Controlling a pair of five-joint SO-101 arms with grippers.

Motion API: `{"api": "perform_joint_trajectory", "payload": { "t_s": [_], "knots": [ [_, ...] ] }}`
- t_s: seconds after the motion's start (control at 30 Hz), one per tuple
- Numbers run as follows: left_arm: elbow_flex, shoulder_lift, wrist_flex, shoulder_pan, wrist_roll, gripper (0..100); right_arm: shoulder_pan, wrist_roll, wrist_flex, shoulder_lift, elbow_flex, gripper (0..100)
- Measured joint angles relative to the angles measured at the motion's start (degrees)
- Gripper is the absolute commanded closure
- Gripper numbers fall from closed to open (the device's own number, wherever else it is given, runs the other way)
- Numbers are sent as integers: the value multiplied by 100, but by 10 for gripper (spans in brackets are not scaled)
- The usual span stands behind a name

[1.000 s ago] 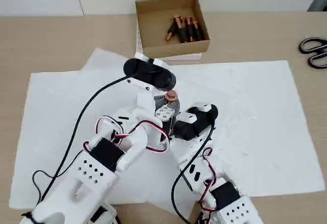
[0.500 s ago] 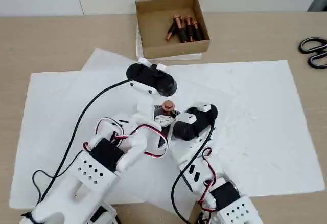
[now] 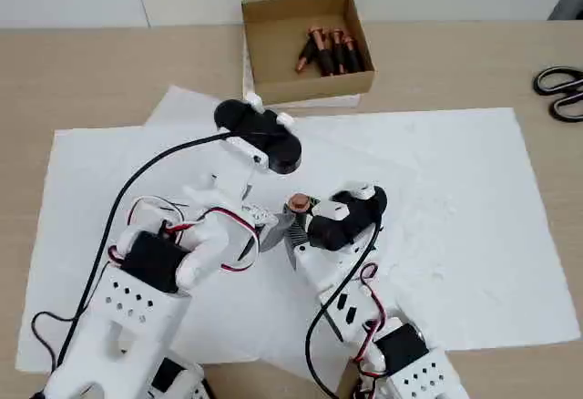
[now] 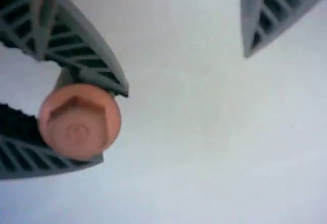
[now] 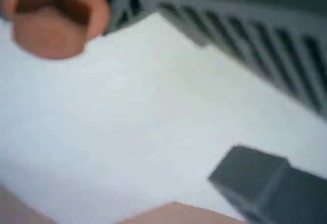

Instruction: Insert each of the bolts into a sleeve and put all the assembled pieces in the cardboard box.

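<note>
Jaws of the right gripper (image 3: pixel 296 219) are pressed onto a copper-headed bolt (image 3: pixel 298 202); those of the left gripper (image 3: pixel 278 230) are spread wide and nothing is held between them.

The bolt is kept upright, head up, over the white paper sheet (image 3: pixel 455 189) near the middle of the light wooden table (image 3: pixel 91 71). In the left wrist view it (image 4: pixel 79 121) is seen pinched just below its round head, which bears a hexagonal recess, between grey ribbed fingers (image 4: pixel 87 60). Whether a sleeve is on its shaft cannot be told. The left gripper is placed just beside the bolt, apart from it. The brown cardboard box (image 3: pixel 314 87) is set at the far edge of the sheet, well apart from both grippers, and several copper-and-black assembled pieces (image 3: pixel 326 51) are laid inside it.
</note>
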Motion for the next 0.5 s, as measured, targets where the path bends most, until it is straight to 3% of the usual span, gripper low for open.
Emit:
{"api": "perform_joint_trajectory", "payload": {
  "t_s": [0.27, 0.5],
  "knots": [
    [-615, 0, 554, -132, -53, 761, 9, 0, 0, 0, 0, 995],
    [-1319, 0, 985, -1002, -193, 761, 9, 0, 0, 0, 0, 995]
  ]
}}
